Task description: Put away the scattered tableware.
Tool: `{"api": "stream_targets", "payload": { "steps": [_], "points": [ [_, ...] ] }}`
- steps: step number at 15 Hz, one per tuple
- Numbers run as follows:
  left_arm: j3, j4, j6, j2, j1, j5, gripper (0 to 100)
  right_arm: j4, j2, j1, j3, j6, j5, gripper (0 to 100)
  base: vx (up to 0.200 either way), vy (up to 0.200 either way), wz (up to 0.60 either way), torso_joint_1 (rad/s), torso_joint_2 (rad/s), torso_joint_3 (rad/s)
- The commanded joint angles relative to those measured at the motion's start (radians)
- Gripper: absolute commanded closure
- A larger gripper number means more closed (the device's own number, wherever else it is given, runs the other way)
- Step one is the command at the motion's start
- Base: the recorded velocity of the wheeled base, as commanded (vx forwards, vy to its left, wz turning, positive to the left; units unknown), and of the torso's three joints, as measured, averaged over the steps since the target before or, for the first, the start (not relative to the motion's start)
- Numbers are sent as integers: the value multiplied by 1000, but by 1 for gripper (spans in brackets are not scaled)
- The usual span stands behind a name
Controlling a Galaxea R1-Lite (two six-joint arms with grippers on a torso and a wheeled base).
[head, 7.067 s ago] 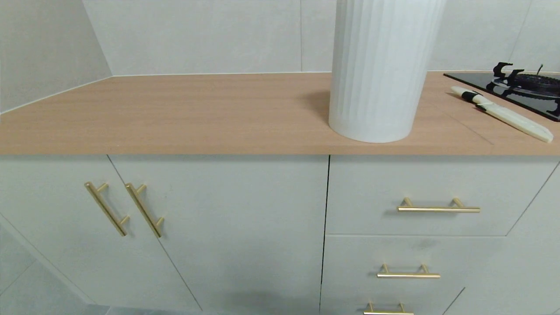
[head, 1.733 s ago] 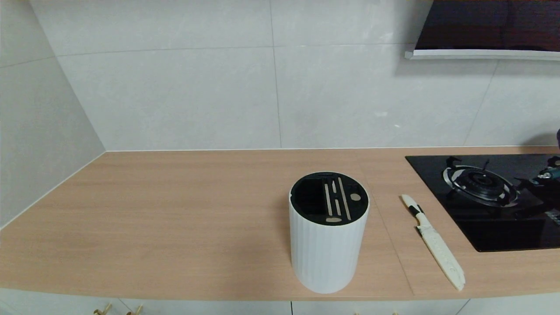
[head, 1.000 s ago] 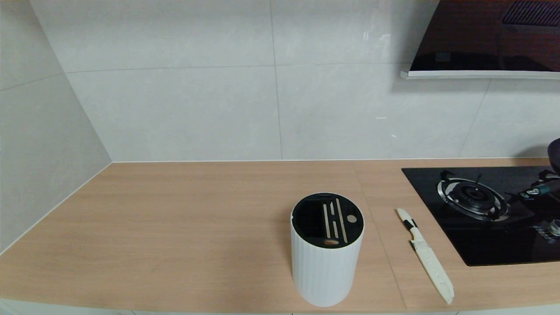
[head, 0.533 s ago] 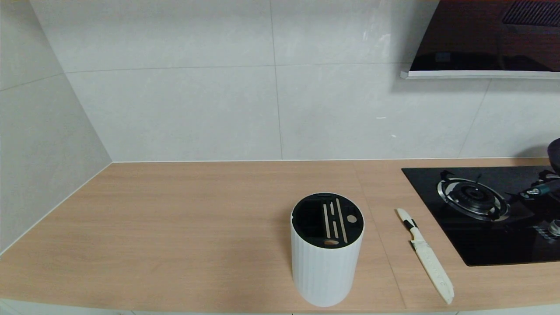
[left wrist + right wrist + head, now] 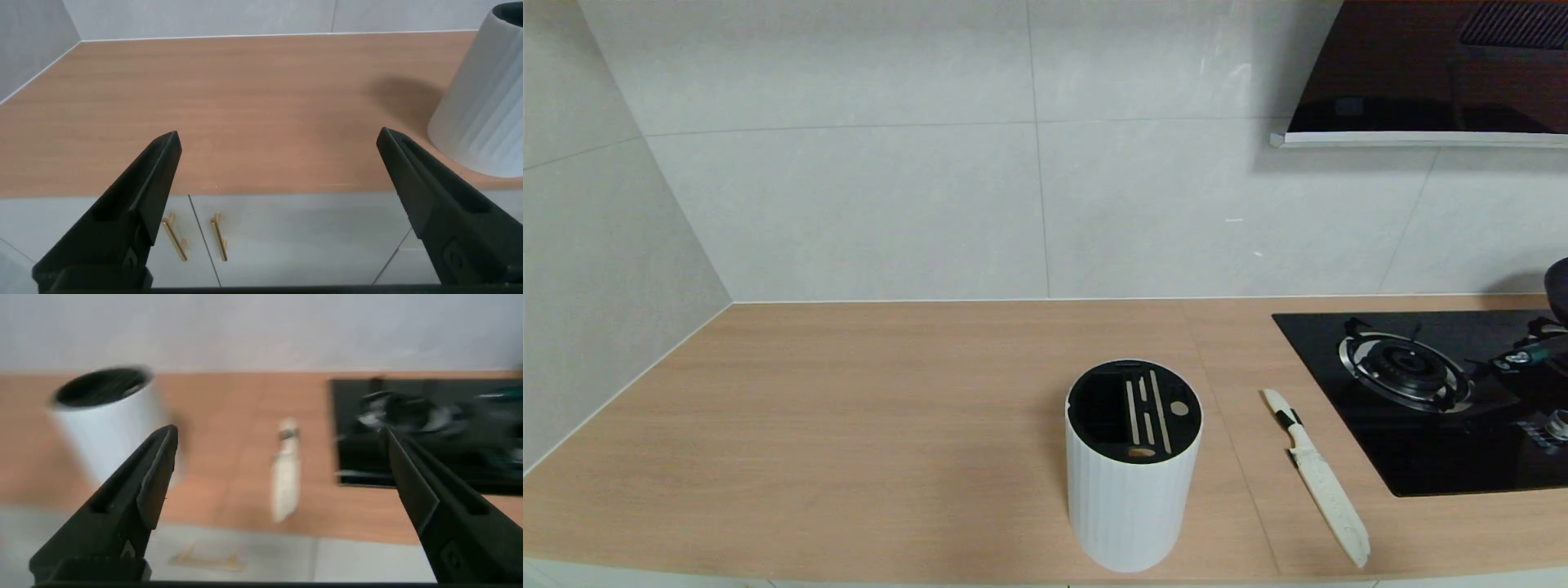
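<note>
Both tools stand with fingers spread wide and nothing between them. The left gripper (image 5: 278,139) hangs in front of the worktop's (image 5: 890,425) front edge, and the right gripper (image 5: 280,434) hangs off the same edge farther along, facing the knife.

From the head camera I get the knife holder (image 5: 1131,482) from above. It is a white ribbed cylinder standing upright close to the front edge, and its black top is cut with narrow slots and one larger opening. The left wrist camera gives me its ribbed wall from low down instead. Below the front edge it also gives me the cupboard doors (image 5: 270,245) with two brass handles (image 5: 174,238).

The knife (image 5: 1313,476) lies flat between the holder and the hob (image 5: 1421,408), touching neither. Its handle points towards the back wall and its blade tip is almost at the front edge. The right wrist picture is blurred, but I can make out the knife framed between my fingers, with the holder to one side and the hob to the other.

A strip of wood separates the knife from the holder, and another separates it from the hob's edge. A broad run of worktop stretches from the holder to the back left corner. A range hood (image 5: 1437,73) hangs over the hob.
</note>
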Motion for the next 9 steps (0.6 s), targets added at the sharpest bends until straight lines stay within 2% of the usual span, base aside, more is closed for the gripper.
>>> {"api": "stream_targets", "payload": {
  "steps": [1, 5, 7, 9],
  "points": [
    [0, 0, 0, 0, 0, -2, 0, -2, 330, 5, -63, 2, 57, 0, 0, 0, 0, 0, 0, 0],
    [0, 0, 0, 0, 0, -2, 0, -28, 708, 8, -185, 4, 54, 0, 0, 0, 0, 0, 0, 0],
    [0, 0, 0, 0, 0, -2, 0, -123, 861, 8, -197, 2, 52, 0, 0, 0, 0, 0, 0, 0],
    [0, 0, 0, 0, 0, -2, 0, -287, 1050, 14, -211, 4, 51, 0, 0, 0, 0, 0, 0, 0]
  ]
}}
